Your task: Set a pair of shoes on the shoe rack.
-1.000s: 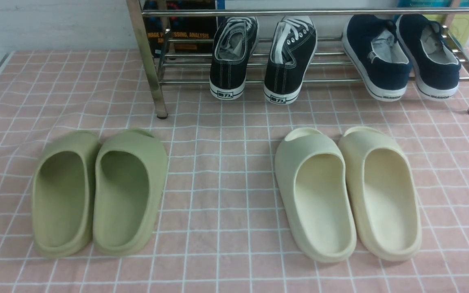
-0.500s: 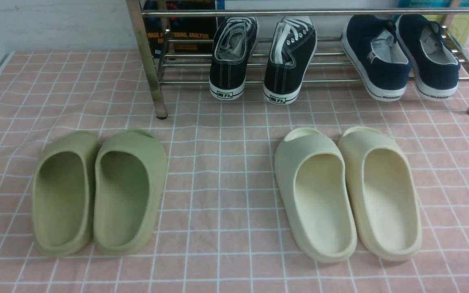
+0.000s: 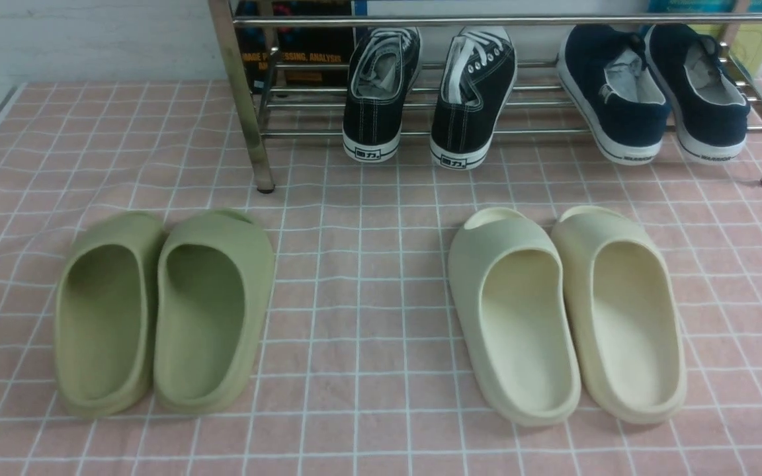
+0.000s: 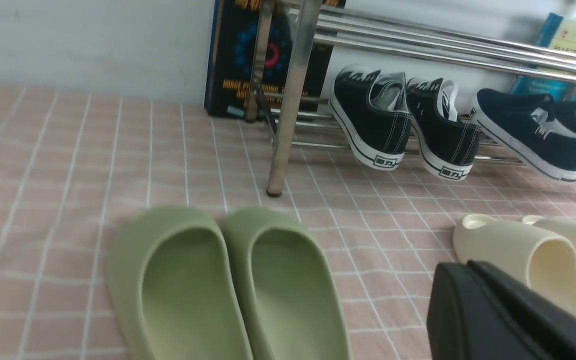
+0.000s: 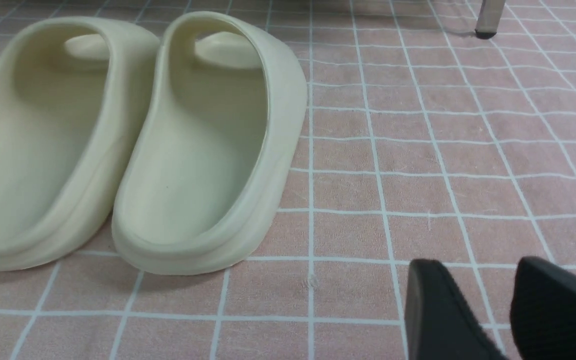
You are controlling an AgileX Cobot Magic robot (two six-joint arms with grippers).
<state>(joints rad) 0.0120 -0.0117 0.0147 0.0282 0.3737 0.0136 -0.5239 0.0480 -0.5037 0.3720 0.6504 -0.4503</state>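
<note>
And here's my left hand (image 4: 473, 267), fingers pressed together, nothing between them, while my right hand (image 5: 473, 265) stands partly open with only air in its grip! Just beyond my right hand, over on its left side, sit the cream slides (image 5: 193, 150), side by side, soles down on the pink surface with its white grid (image 3: 354, 330), openings facing up. Near my left hand, it's the green slides (image 4: 178, 280), also a pair, also flat on the grid, and well apart from the cream ones. Farther out, beyond both sets of slides, gleams the shoe rack (image 3: 520, 20), all chrome bars and upright legs. And there they are, ahead of my hands, the black sneakers (image 3: 374, 119), both on the lower bars of the rack, heels toward me and poking out past the front bar, a gap between the two! White laces, white soles, toes pointing away. Next to them, to their right, the navy shoes (image 3: 626, 112) share those same bars, heels my way too. Farthest from my hands, behind the rack, stand a dark book (image 3: 308, 53) at the left and a blue-and-yellow one (image 4: 558, 55) at the right, with the pale wall (image 3: 116, 39) behind.
</note>
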